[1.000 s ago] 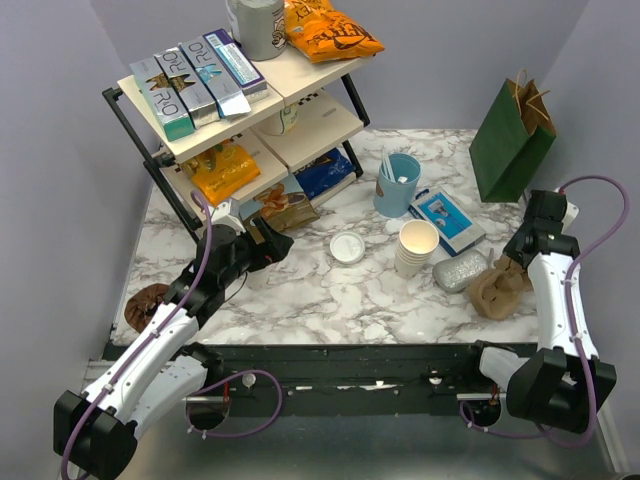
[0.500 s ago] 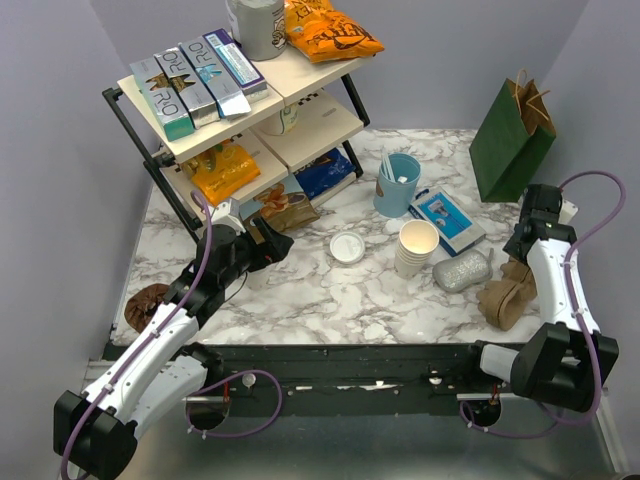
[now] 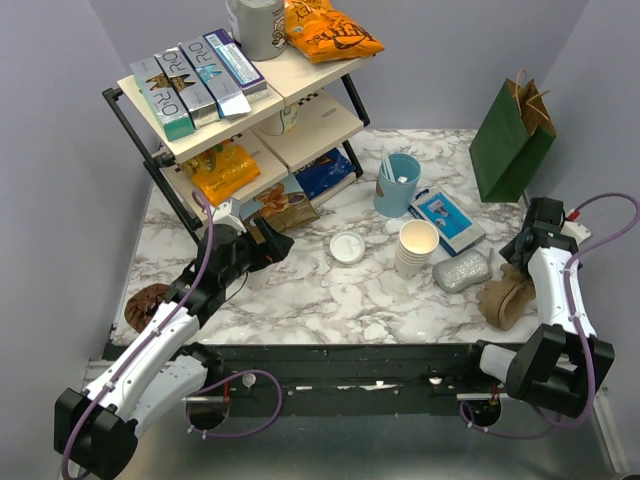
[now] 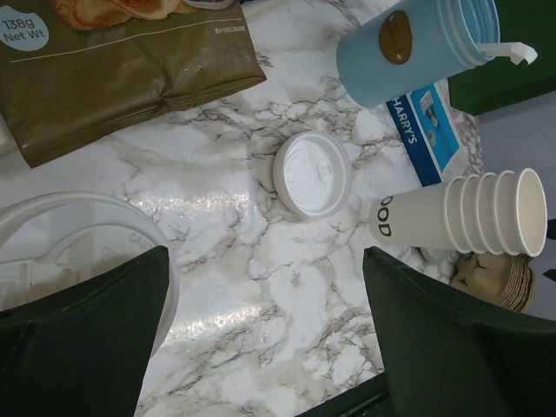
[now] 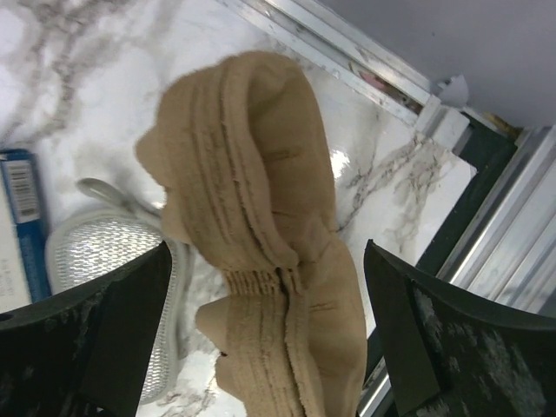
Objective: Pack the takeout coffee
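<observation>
Marble table (image 3: 300,300) with two robot arms; the right gripper (image 5: 274,347) has just opened above a tan paper bundle (image 3: 503,298).

A two-tier shelf (image 3: 295,72) of snacks stands at the back left and a green paper bag (image 3: 510,145) stands upright at the back right. A second ago the right gripper was clenched by the tan paper bundle; now its fingers are spread wide above it, and the bundle lies loose on the table near the right edge. The left gripper (image 4: 265,347) also hangs released near the shelf, holding nothing. A loose white lid lies untouched mid-table, well apart from the bag. Both grippers are free, so the bundle probably comes next.
</observation>
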{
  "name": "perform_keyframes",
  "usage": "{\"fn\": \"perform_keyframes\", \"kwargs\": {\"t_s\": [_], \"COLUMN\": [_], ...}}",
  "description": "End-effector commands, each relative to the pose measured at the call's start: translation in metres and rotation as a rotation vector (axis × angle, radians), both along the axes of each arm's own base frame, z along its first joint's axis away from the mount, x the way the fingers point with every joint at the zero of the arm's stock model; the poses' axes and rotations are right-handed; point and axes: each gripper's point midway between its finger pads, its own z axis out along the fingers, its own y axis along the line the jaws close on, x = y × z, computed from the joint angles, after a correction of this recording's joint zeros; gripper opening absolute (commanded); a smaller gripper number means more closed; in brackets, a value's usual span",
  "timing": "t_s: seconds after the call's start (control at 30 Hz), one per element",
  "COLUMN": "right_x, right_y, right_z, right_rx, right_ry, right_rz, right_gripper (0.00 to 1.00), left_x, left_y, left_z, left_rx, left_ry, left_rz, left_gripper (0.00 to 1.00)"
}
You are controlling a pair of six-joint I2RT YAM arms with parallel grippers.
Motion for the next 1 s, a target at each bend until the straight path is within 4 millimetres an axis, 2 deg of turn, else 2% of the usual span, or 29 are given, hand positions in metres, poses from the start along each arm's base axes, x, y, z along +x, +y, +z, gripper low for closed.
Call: {"fn": "perform_keyframes", "kwargs": {"t_s": [0.0, 0.1, 0.17, 0.2, 0.23, 0.3, 0.33, 0.4, 0.43, 0.53, 0.67, 0.7, 0.77, 0.8, 0.83, 0.87, 0.9, 0.93, 0.97], "right_x": [-0.016, -0.010, -0.003, 0.000, 0.004, 0.008, 0.008, 0.008, 0.008, 0.009, 0.015, 0.021, 0.025, 0.034, 0.041, 0.043, 0.058, 0.069, 0.072], "right_y": [0.009, 0.014, 0.019, 0.021, 0.021, 0.023, 0.022, 0.018, 0.017, 0.015, 0.016, 0.017, 0.023, 0.039, 0.048, 0.050, 0.086, 0.099, 0.101], "right_z": [-0.034, -0.048, -0.054, -0.056, -0.056, -0.054, -0.049, -0.042, -0.037, -0.010, 0.040, 0.068, 0.099, 0.114, 0.144, 0.160, 0.170, 0.190, 0.203], "right_rx": [0.081, 0.123, 0.153, 0.161, 0.163, 0.171, 0.158, 0.131, 0.121, 0.087, 0.023, -0.010, -0.073, -0.102, -0.142, -0.225, -0.255, -0.301, -0.406], "right_ry": [0.067, 0.056, 0.035, 0.026, 0.002, -0.022, -0.041, -0.058, -0.068, -0.104, -0.172, -0.244, -0.282, -0.291, -0.321, -0.293, -0.287, -0.278, -0.233], "right_rz": [-0.027, -0.007, 0.015, 0.024, 0.035, 0.043, 0.037, 0.032, 0.035, 0.065, 0.183, 0.216, 0.276, 0.357, 0.404, 0.428, 0.567, 0.606, 0.602], "right_gripper": [1.00, 0.99, 0.89, 0.80, 0.64, 0.54, 0.42, 0.30, 0.21, 0.14, 0.06, 0.06, 0.05, 0.06, 0.06, 0.06, 0.06, 0.06, 0.06], "left_x": [0.001, 0.000, -0.002, -0.003, -0.003, -0.005, -0.005, -0.006, -0.006, -0.007, -0.007, -0.007, -0.008, -0.008, -0.008, -0.009, -0.009, -0.010, -0.012], "left_y": [-0.006, -0.007, -0.008, -0.008, -0.007, -0.006, -0.005, -0.004, -0.004, -0.004, -0.003, -0.004, -0.003, -0.003, -0.002, -0.001, -0.001, 0.000, 0.001], "left_z": [0.006, 0.008, 0.009, 0.009, 0.010, 0.010, 0.011, 0.013, 0.013, 0.013, 0.016, 0.017, 0.020, 0.024, 0.026, 0.028, 0.031, 0.034, 0.034], "left_rx": [-0.022, -0.033, -0.039, -0.041, -0.044, -0.042, -0.045, -0.046, -0.047, -0.047, -0.047, -0.051, -0.052, -0.054, -0.054, -0.052, -0.052, -0.054, -0.052], "left_ry": [-0.015, -0.016, -0.015, -0.016, -0.018, -0.017, -0.021, -0.023, -0.025, -0.023, -0.026, -0.029, -0.037, -0.045, -0.050, -0.052, -0.057, -0.062, -0.055], "left_rz": [-0.019, -0.027, -0.031, -0.032, -0.030, -0.026, -0.024, -0.020, -0.019, -0.018, -0.017, -0.020, -0.018, -0.018, -0.016, -0.014, -0.013, -0.013, -0.013], "left_gripper": [0.99, 0.99, 0.99, 0.99, 0.99, 0.99, 0.99, 0.99, 0.99, 0.99, 0.99, 0.99, 0.99, 0.99, 0.99, 0.99, 0.99, 0.99, 0.99]}}
